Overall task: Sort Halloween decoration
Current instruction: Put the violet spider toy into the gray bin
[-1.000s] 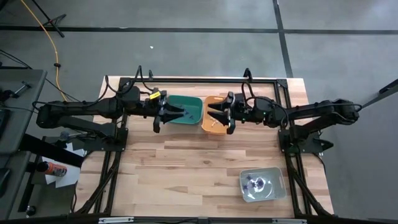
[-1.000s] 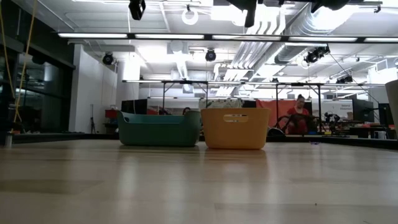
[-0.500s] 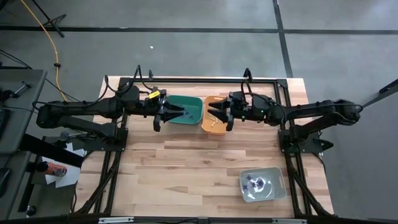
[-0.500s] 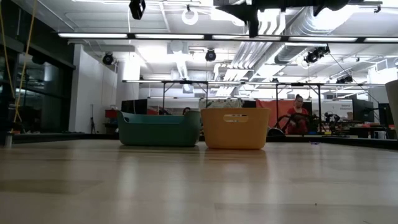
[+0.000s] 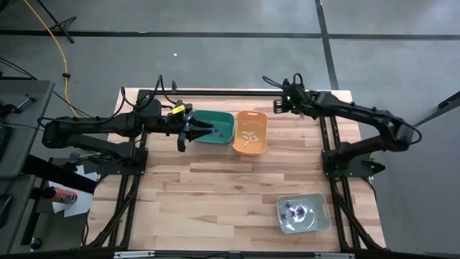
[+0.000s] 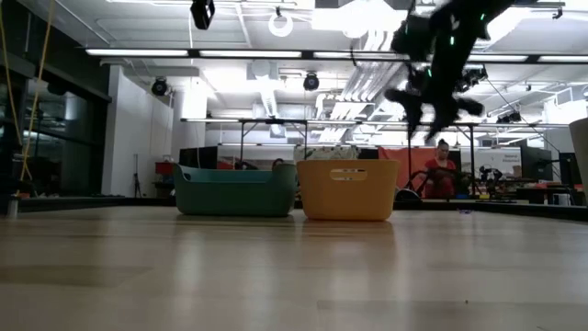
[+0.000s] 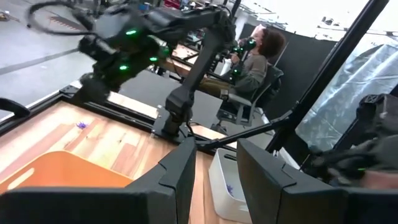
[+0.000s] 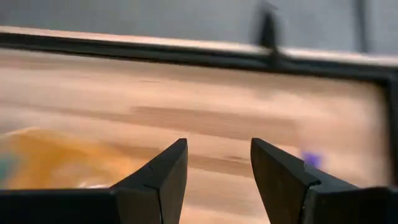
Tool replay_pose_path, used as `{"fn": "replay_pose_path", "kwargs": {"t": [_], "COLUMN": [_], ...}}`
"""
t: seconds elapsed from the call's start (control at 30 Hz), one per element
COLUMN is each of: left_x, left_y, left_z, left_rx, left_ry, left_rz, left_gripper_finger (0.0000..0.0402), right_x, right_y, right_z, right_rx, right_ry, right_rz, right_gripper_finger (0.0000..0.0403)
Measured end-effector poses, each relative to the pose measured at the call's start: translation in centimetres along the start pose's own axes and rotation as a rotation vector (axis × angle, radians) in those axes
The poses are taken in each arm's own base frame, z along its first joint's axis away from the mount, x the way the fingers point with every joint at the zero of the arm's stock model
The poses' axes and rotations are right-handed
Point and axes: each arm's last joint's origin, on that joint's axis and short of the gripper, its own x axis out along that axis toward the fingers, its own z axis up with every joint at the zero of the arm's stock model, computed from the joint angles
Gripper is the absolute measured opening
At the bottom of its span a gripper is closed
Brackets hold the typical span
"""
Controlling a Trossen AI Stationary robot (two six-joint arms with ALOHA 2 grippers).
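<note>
Our right hand [image 5: 285, 103] has swung away from the orange bin [image 5: 251, 132] toward the upper right, open and empty. Our left hand [image 5: 192, 130] waits open over the green bin [image 5: 218, 127].

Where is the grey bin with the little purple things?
In the high view, the grey bin sits on the table's right side near the front edge, well apart from the orange bin and green bin at the back.
</note>
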Motion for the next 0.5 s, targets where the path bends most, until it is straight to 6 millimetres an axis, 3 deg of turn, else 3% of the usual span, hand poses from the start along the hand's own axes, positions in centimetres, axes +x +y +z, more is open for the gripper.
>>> {"fn": "replay_pose_path", "kwargs": {"t": [0.17, 0.3, 0.5], "left_x": [0.0, 0.0, 0.0], "left_y": [0.0, 0.0, 0.0], "left_z": [0.0, 0.0, 0.0], "left_rx": [-0.026, -0.028, -0.028], "left_ry": [0.001, 0.001, 0.001], "left_rz": [0.001, 0.001, 0.000], "left_gripper_finger": [0.0108, 0.0108, 0.0108], "right_x": [4.7, 7.4, 9.6], "right_y": [-3.4, -5.3, -5.7], "right_z": [-1.1, -2.4, -2.1], "right_rx": [0.113, 0.167, 0.210], "right_ry": [0.162, 0.248, 0.216], "right_rz": [-0.190, -0.294, -0.324], "right_gripper_finger": [0.0171, 0.0171, 0.0171]}}
